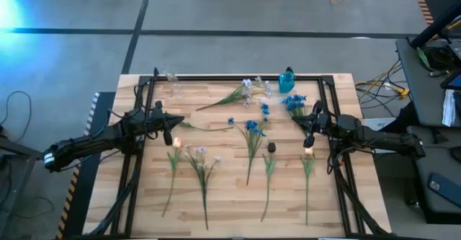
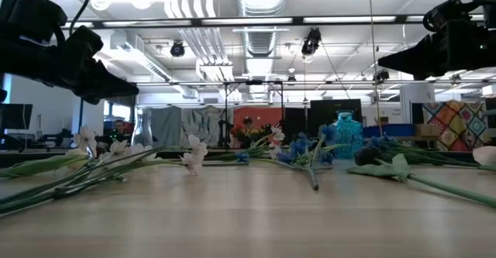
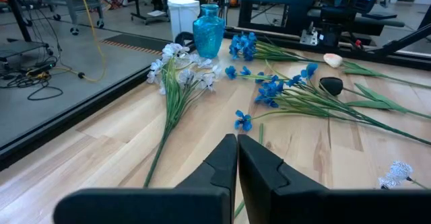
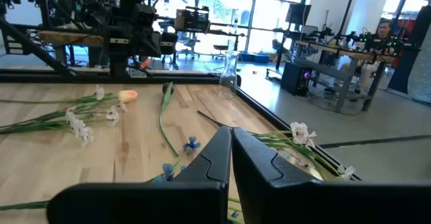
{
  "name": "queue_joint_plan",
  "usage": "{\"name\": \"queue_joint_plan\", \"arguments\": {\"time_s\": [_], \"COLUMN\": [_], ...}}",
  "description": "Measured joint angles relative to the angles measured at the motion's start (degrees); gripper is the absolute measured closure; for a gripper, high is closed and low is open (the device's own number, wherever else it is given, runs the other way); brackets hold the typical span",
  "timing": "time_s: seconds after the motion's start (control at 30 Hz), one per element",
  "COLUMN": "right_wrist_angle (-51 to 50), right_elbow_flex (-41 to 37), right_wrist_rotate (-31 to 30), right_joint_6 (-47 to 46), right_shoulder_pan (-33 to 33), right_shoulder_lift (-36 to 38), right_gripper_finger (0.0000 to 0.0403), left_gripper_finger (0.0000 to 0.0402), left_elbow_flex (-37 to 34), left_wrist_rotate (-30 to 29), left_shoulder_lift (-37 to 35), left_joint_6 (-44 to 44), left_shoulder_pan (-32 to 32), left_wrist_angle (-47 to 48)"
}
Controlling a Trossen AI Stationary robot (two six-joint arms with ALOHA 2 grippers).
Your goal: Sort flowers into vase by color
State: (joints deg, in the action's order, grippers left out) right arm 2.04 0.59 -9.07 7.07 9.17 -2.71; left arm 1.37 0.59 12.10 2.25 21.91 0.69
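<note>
Several artificial flowers lie flat on the wooden table [image 1: 230,204]. A white-lilac spray [image 1: 245,89] and blue sprays [image 1: 294,103] lie near the far edge, and a blue stem [image 1: 252,132] lies mid-table. One peach tulip [image 1: 177,140] lies by my left gripper, another [image 1: 309,152] by my right. A blue glass vase [image 1: 287,79] and a clear vase [image 1: 171,76] stand at the far edge. My left gripper [image 1: 171,128] hovers shut over the left half, above a thin stem with a dark bud [image 3: 242,121]. My right gripper [image 1: 310,125] hovers shut over the right half.
A dark bud [image 1: 271,147] lies mid-table among the stems. A black metal frame [image 1: 238,76] runs along the table's far edge and both sides. The near strip of the table holds only stem ends. Cables and equipment sit on the floor to the right.
</note>
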Motion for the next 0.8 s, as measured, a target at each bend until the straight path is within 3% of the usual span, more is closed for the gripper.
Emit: {"name": "queue_joint_plan", "arguments": {"time_s": [0.67, 0.8], "right_wrist_angle": [0.43, 3.36], "right_elbow_flex": [-0.01, -0.01], "right_wrist_rotate": [-0.14, -0.34], "right_joint_6": [0.00, 3.97], "right_shoulder_pan": [-0.02, -0.01], "right_shoulder_lift": [0.01, -0.01], "right_gripper_finger": [0.0394, 0.0394], "left_gripper_finger": [0.0402, 0.0402], "left_elbow_flex": [0.02, 0.02], "left_wrist_rotate": [0.00, -0.01], "left_shoulder_lift": [0.00, -0.02], "left_joint_6": [0.00, -0.01], "left_shoulder_pan": [-0.01, -0.02], "left_wrist_angle": [0.02, 0.00]}}
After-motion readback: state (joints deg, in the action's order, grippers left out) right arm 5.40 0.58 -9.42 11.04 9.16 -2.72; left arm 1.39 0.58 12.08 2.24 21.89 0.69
